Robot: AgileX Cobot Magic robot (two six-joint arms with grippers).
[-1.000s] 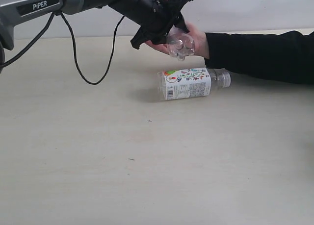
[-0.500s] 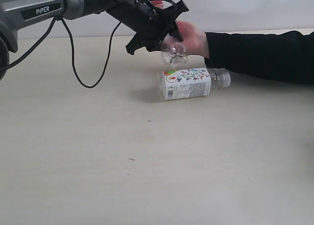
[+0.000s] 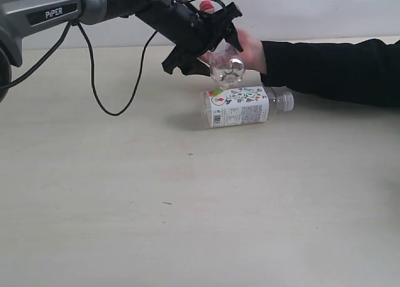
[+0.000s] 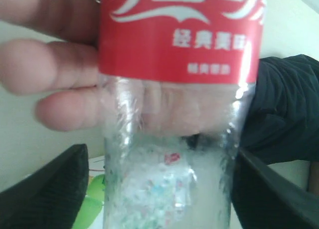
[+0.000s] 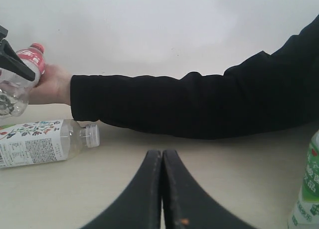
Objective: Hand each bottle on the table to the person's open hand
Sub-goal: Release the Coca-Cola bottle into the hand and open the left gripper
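A clear bottle with a red label [image 3: 225,65] lies tilted against the person's open hand [image 3: 253,49], whose fingers show behind it in the left wrist view [image 4: 65,69]. My left gripper [image 3: 209,44] stands open around this bottle [image 4: 174,89], with a thin gap at each finger. A clear bottle with a white floral label [image 3: 240,105] lies on its side on the table [image 3: 187,206] just below the hand. A green-and-white labelled bottle [image 5: 308,189] stands at the edge of the right wrist view. My right gripper [image 5: 162,156] is shut and empty, high over the table.
The person's arm in a black sleeve [image 3: 331,71] stretches in from the right along the back of the table. A black cable [image 3: 106,93] hangs from the left arm down to the tabletop. A pale wall runs behind the table.
The left gripper's jaws have spread apart from the red-label bottle. The bottle has settled a little lower against the person's hand. The right gripper has not moved.
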